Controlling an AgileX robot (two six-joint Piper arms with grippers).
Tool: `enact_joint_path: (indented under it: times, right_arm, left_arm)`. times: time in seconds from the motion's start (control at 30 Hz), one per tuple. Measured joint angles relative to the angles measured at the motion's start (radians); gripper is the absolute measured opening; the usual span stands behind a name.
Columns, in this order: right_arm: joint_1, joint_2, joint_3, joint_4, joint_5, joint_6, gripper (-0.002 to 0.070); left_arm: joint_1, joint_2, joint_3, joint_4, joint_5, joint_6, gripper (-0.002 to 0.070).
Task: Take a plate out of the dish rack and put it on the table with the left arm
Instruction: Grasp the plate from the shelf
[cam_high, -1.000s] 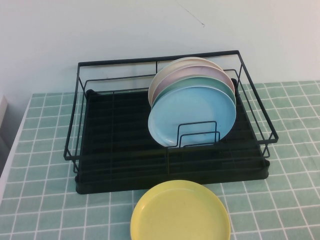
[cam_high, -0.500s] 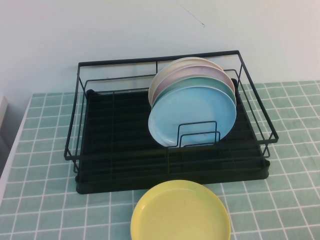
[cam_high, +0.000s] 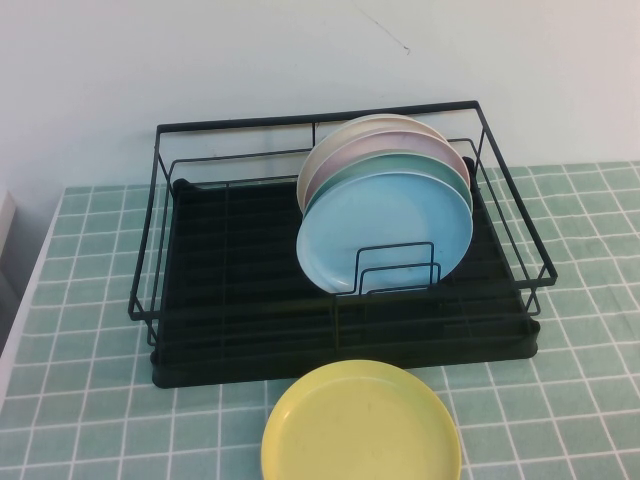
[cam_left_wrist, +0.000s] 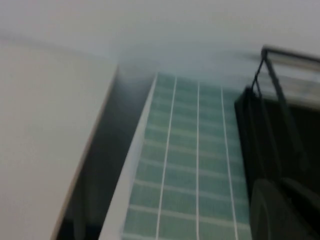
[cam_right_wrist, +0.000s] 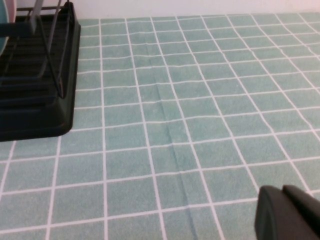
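Note:
The light sky-blue plate (cam_high: 385, 232) stands on edge at the front of a row of plates in the black wire dish rack (cam_high: 240, 260), leaning against small upright dividers. Neither arm shows in the high view. In the left wrist view my left gripper (cam_left_wrist: 285, 210) is a dark blurred shape over the tiled table (cam_left_wrist: 185, 165), beside the rack's left end (cam_left_wrist: 260, 125); its fingers look closed and empty. In the right wrist view my right gripper (cam_right_wrist: 287, 215) is shut and empty, low over the table (cam_right_wrist: 190, 100), well clear of the rack's corner (cam_right_wrist: 35, 90).
Behind the blue plate stand a mint-green plate (cam_high: 400, 162), a pink one (cam_high: 370, 145) and a cream one (cam_high: 350, 128). A yellow plate (cam_high: 360, 425) lies flat on the table in front of the rack. The table's left edge (cam_left_wrist: 125, 190) drops off beside a beige surface (cam_left_wrist: 45, 140).

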Motion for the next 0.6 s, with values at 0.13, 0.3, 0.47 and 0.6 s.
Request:
enact_joint_path:
  times: [0.13,0.3,0.47,0.6]
  right_arm:
    - [0.000,0.000,0.000,0.000,0.000,0.000,-0.0002]
    - [0.000,0.000,0.000,0.000,0.000,0.000,-0.0002]
    - [0.000,0.000,0.000,0.000,0.000,0.000,-0.0002]
    - [0.000,0.000,0.000,0.000,0.000,0.000,-0.0002]
  left_arm:
    - [0.000,0.116,0.006,-0.197,0.048,0.314,-0.0003]
    - [0.000,0.259,-0.008,-0.534,0.145,0.813,-0.0003]
    - [0.000,0.439,-0.078,-0.804,0.281,1.105,-0.0003]
    - [0.000,0.552,-0.175,-1.064,0.286,1.212,-0.0003]
